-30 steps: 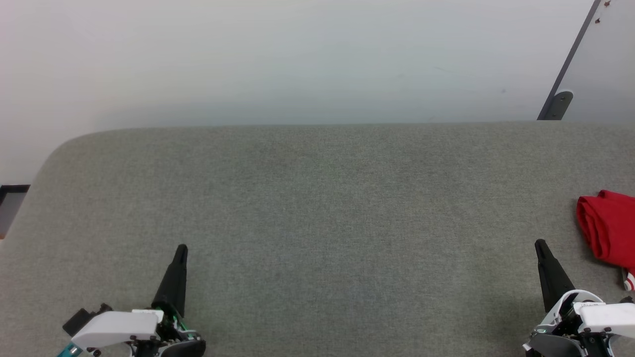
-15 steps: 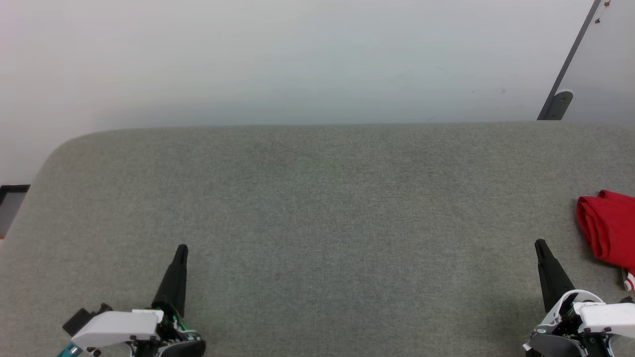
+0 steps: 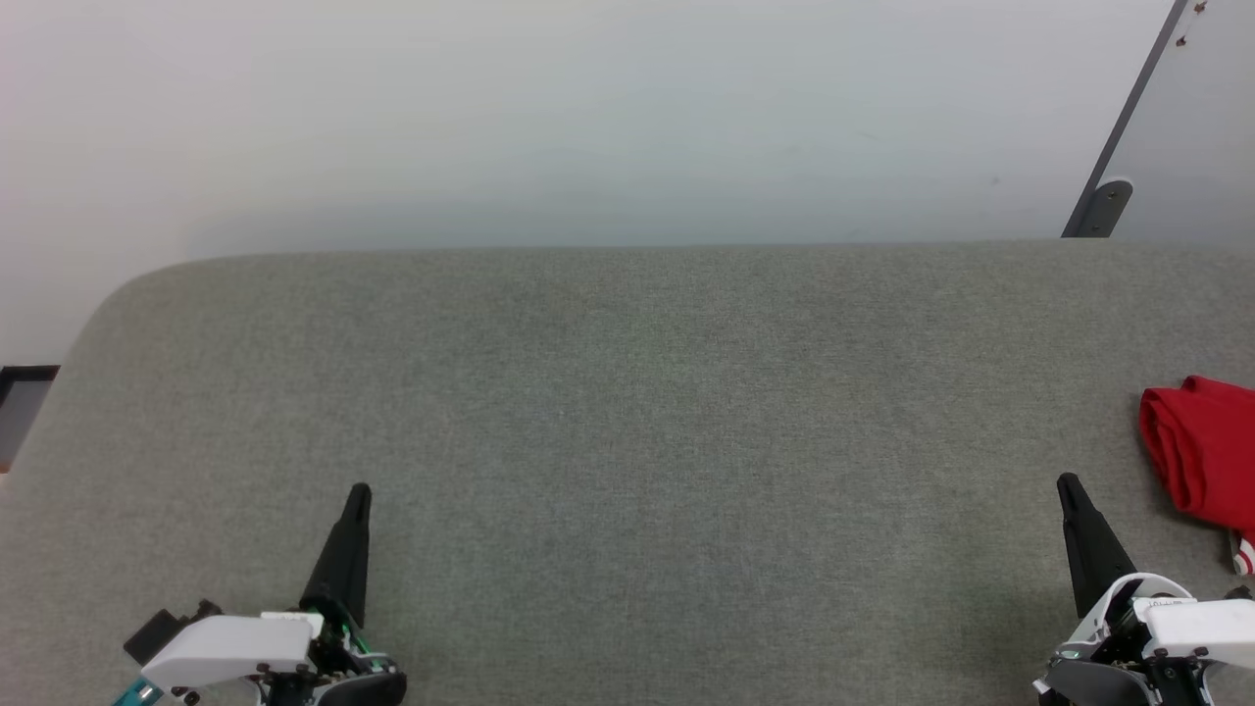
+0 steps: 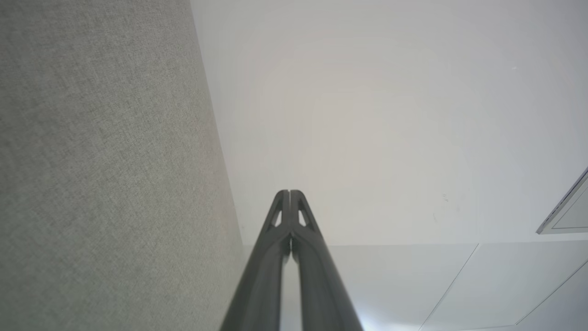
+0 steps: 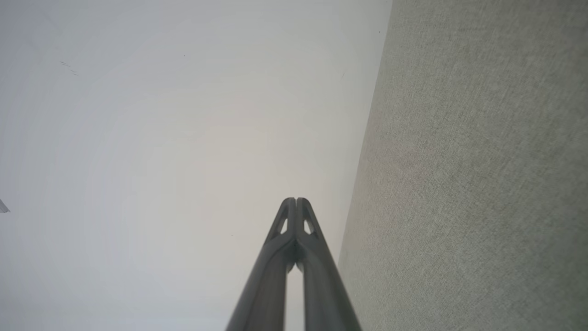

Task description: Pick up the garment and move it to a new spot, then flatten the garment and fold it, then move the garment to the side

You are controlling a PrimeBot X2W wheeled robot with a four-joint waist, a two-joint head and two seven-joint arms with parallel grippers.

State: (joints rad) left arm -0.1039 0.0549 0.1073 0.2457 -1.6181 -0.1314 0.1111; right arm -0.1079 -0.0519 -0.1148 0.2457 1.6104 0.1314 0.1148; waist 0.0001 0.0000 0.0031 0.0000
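The garment (image 3: 1204, 446), red and folded into a bundle with a bit of red-and-white striped trim at its near corner, lies at the right edge of the head view on the grey fabric table (image 3: 627, 412). My right gripper (image 3: 1069, 485) is shut and empty, a short way left of and nearer than the garment. At the lower left my left gripper (image 3: 359, 493) is shut and empty, far from the garment. Each wrist view shows its own fingers pressed together, left gripper (image 4: 289, 193) and right gripper (image 5: 296, 201), pointing past the table's far edge.
A pale wall rises behind the table's far edge. A dark metal strut with a bracket (image 3: 1103, 206) leans at the upper right. The table's far left corner (image 3: 127, 284) is rounded, with a dark object (image 3: 25, 378) beyond its left edge.
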